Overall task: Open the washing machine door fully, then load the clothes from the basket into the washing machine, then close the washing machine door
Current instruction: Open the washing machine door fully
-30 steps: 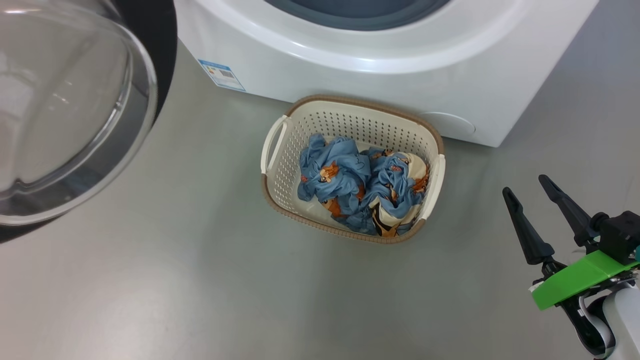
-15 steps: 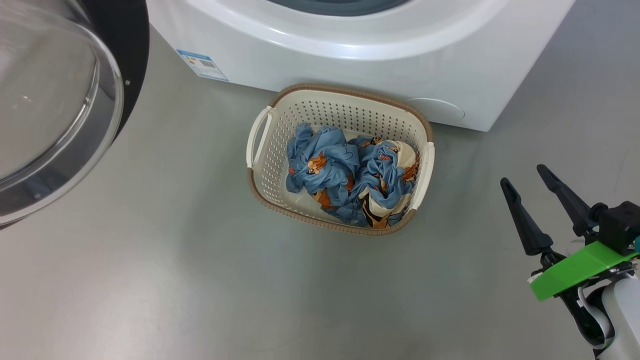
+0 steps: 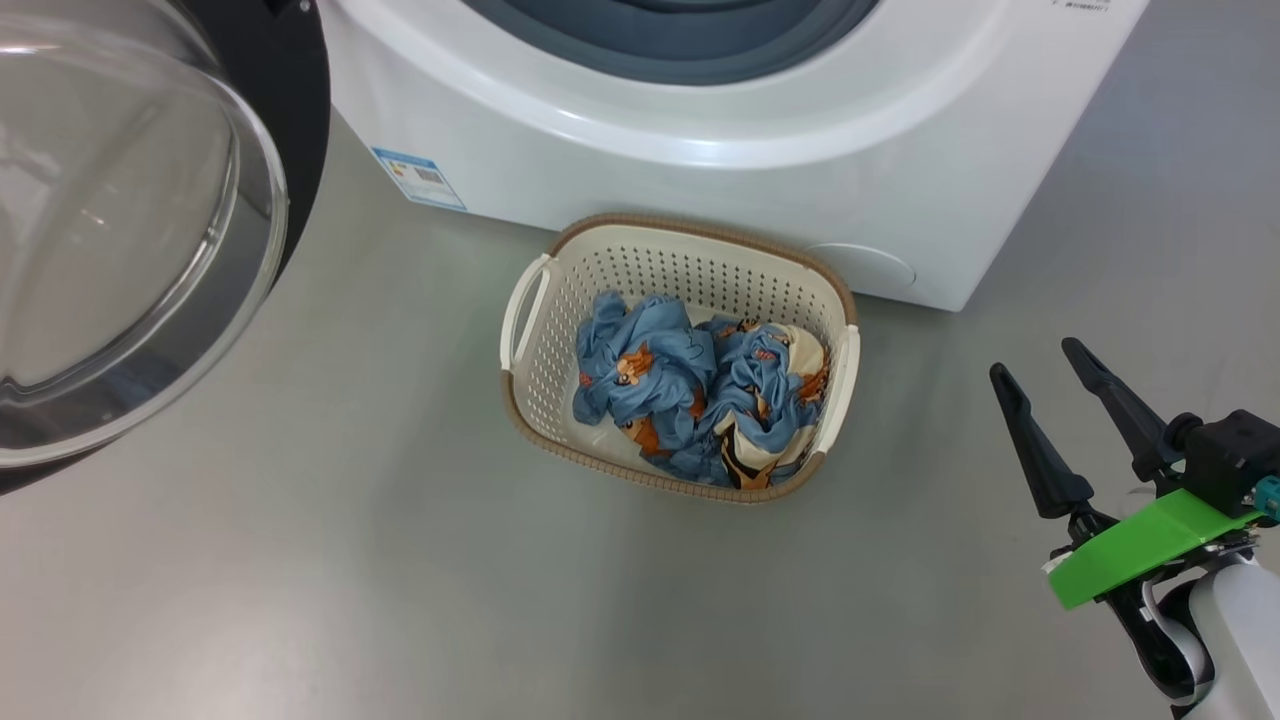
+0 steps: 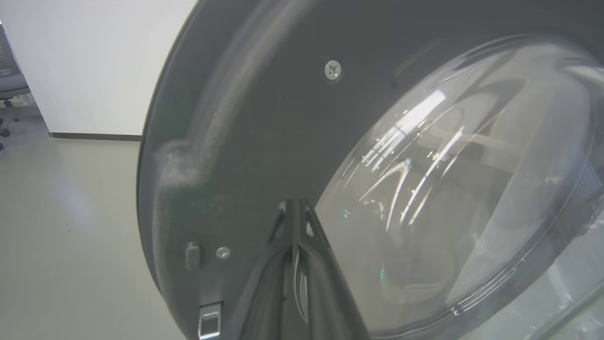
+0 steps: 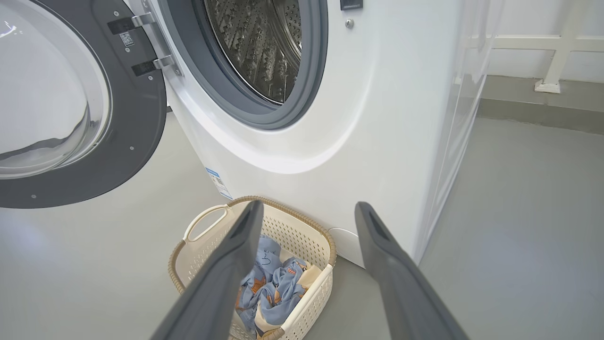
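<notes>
Washing machine door (image 3: 120, 230) wide open

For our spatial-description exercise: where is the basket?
In the head view the basket sits on the floor at centre, just in front of the washer, with the open door to its left and the right tool to its right.

I'm seeing my right hand (image 3: 1036, 362): two long matte-black tapered fingers (image 3: 1040, 455), a bright green plastic bracket (image 3: 1150, 545), a glossy white forearm (image 3: 1240, 630).
</notes>
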